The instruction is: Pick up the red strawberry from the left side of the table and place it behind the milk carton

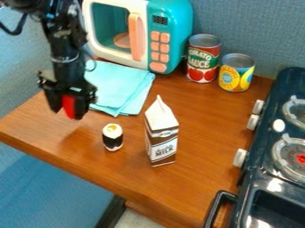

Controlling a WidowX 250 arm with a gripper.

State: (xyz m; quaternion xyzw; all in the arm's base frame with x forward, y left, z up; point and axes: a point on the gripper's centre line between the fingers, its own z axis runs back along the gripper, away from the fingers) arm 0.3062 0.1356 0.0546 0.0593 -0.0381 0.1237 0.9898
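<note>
1. Biggest thing is the wooden counter [208,120], running under the gripper [68,112] and way out to its right in the view.
2. Dark toy stove [274,111] is well off to the gripper's right, with white knobs and round burners.
3. Teal and white toy microwave [171,13] sits up and to the right of the gripper, peachy door handle and buttons, door closed.
4. Light teal cloth [119,84] lies folded and a bit rumpled just right of the gripper, in front of the microwave.
5. Then the gripper itself, black, pointing down over the left part of the counter. Its fingers are a little apart, closed around a small red thing.
6. Brown and white carton [162,133] stands upright, right of the gripper and lower in the view.
7. Red can with tomatoes on it [204,58] is well to the gripper's right, upright beside the microwave.
8. Shorter yellow and blue can [236,73] is just right of that, so even farther from the gripper.
9. Little black and white sushi roll [113,137] stands below and right of the gripper, near the carton.
10. Smallest is the red thing [69,105], between the gripper's fingers.
</note>
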